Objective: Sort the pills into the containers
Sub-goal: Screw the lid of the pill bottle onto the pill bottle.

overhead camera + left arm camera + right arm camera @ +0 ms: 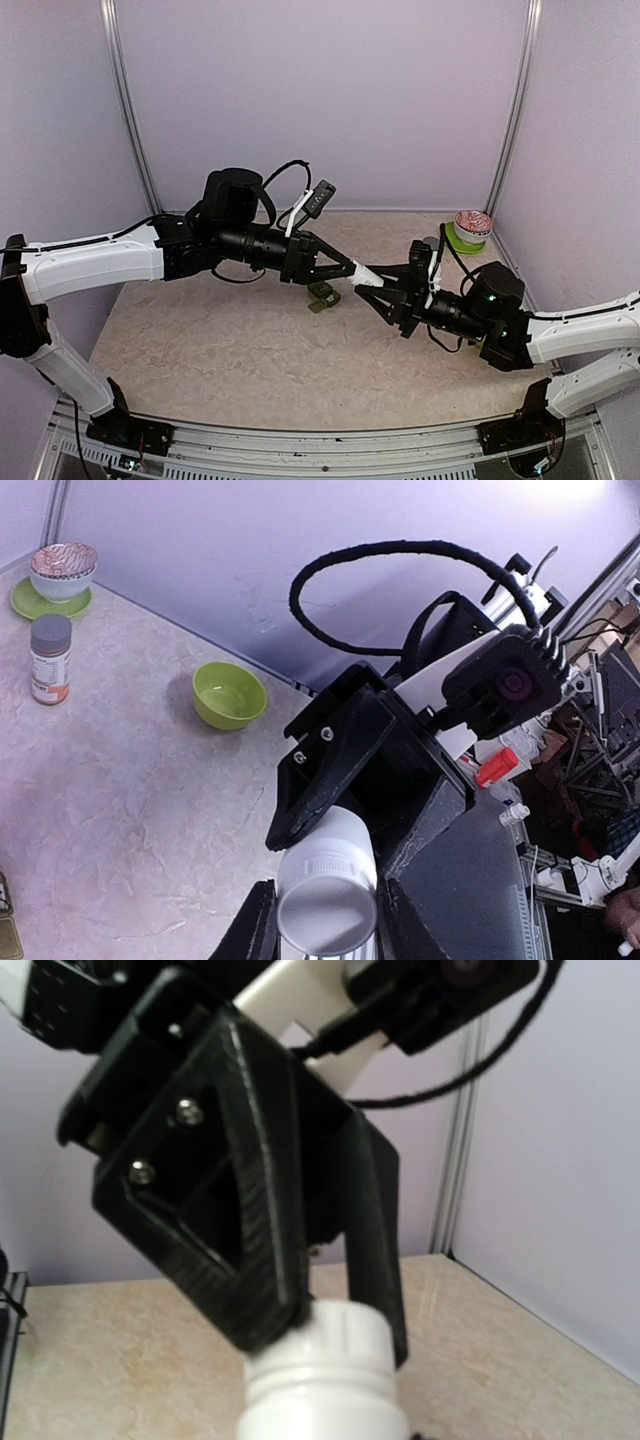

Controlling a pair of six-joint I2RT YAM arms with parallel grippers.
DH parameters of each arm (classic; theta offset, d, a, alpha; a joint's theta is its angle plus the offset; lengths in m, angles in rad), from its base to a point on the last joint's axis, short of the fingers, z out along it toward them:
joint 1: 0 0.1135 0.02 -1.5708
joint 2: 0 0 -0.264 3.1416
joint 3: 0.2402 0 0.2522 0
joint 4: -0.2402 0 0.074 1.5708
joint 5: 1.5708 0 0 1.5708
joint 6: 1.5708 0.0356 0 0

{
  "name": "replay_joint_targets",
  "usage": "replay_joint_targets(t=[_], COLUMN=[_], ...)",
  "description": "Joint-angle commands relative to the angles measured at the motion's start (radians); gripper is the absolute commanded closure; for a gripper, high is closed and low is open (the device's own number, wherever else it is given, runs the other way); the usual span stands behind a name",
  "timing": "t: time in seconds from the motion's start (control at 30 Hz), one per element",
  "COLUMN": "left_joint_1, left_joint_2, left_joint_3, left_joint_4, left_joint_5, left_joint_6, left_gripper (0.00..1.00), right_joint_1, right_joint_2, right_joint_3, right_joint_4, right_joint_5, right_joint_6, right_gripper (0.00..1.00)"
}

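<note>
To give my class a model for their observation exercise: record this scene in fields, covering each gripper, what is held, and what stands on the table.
left gripper: jaws shut on one end of the white bottle
right gripper: jaws shut on its other end
white bottle: held clear of the table, between both arms
on table: green bowl; grey-lidded jar; patterned bowl on green saucer

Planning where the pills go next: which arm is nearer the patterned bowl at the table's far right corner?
Right. The right pincer hangs just left of and nearer than the patterned bowl; the left pincer is farther left, beyond the white bottle they share.
</note>
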Motion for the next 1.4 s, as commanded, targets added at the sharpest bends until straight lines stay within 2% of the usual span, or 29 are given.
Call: replay_joint_targets(t=[0.0, 0.27, 0.37, 0.6, 0.87, 1.23, 1.37], left_joint_1=[-0.023, -0.028, -0.036, -0.038, -0.038, -0.025, -0.024], left_joint_2=[0.011, -0.008, -0.013, -0.035, -0.073, -0.102, -0.110], left_joint_3=[-0.032, -0.017, 0.004, 0.001, -0.022, -0.030, -0.028], left_joint_4=[0.102, 0.069, 0.011, -0.027, -0.051, -0.060, -0.058], left_joint_5=[0.137, 0.158, 0.144, 0.161, 0.198, 0.196, 0.168], left_joint_6=[-0.027, 0.043, 0.102, 0.195, 0.296, 0.332, 0.314], left_gripper=[0.87, 0.83, 0.83, 0.78, 0.76, 0.55, 0.33], right_joint_1=[0.006, 0.005, 0.004, 0.005, 0.003, -0.011, -0.013], right_joint_2=[-0.033, -0.031, -0.024, -0.015, -0.015, -0.008, 0.002], right_joint_3=[-0.003, 0.029, 0.041, 0.020, 0.028, 0.036, 0.033], right_joint_4=[0.102, 0.065, 0.043, 0.091, 0.065, 0.035, 0.043], right_joint_5=[-0.067, -0.073, -0.079, -0.095, -0.119, -0.142, -0.151], right_joint_6=[0.010, 0.092, 0.135, 0.248, 0.356, 0.395, 0.391], right_gripper=[0.73, 0.73, 0.73, 0.73, 0.73, 0.73, 0.73])
